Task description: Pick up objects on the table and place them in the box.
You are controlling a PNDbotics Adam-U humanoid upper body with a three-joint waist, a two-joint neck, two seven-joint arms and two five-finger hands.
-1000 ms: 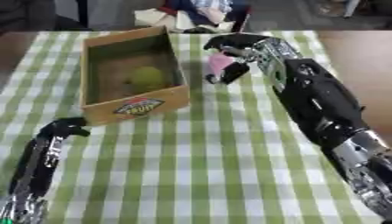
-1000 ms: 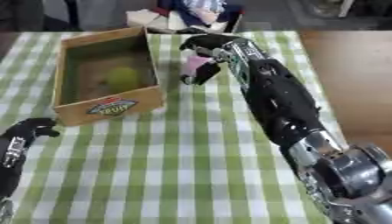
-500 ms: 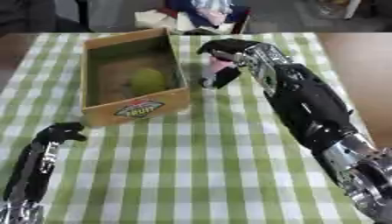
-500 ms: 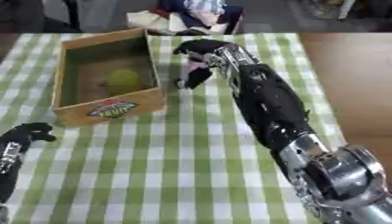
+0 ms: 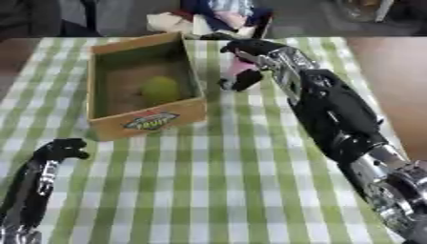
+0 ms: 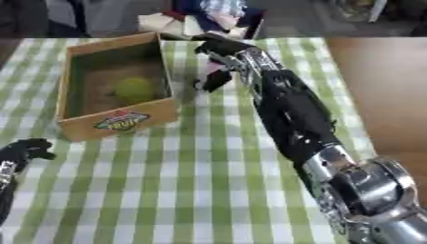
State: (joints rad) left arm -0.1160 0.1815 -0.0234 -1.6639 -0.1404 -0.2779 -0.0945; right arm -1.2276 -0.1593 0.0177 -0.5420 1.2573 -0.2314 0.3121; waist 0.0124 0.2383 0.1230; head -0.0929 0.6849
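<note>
Right robot hand (image 5: 247,61) open around a small pink object (image 5: 237,69), fingers over its top and thumb below it; object mostly hidden, only a pink patch with a paler bit showing between the black fingers. Can't tell whether the object is off the cloth. The hand sits at the far end of the tabletop (image 5: 250,181), just to the right of the box's right wall, wrist bent down and toward the box. The right arm runs in from the lower right corner, long black forearm with a silver joint near the bottom edge, stretched diagonally up to the hand.

Wooden box (image 5: 148,123) is left of the right robot hand, open top, printed diamond-shaped label on its near wall. A round yellow-green fruit (image 5: 160,89) lies inside, toward the right-hand wall, near the pink object but with the wall between them.

Left robot hand (image 5: 63,148) is low at the left edge, well apart from the box and from the right hand, fingers curled in on themselves, holding nothing, raised above the green-and-white checked cloth covering the tabletop.
</note>
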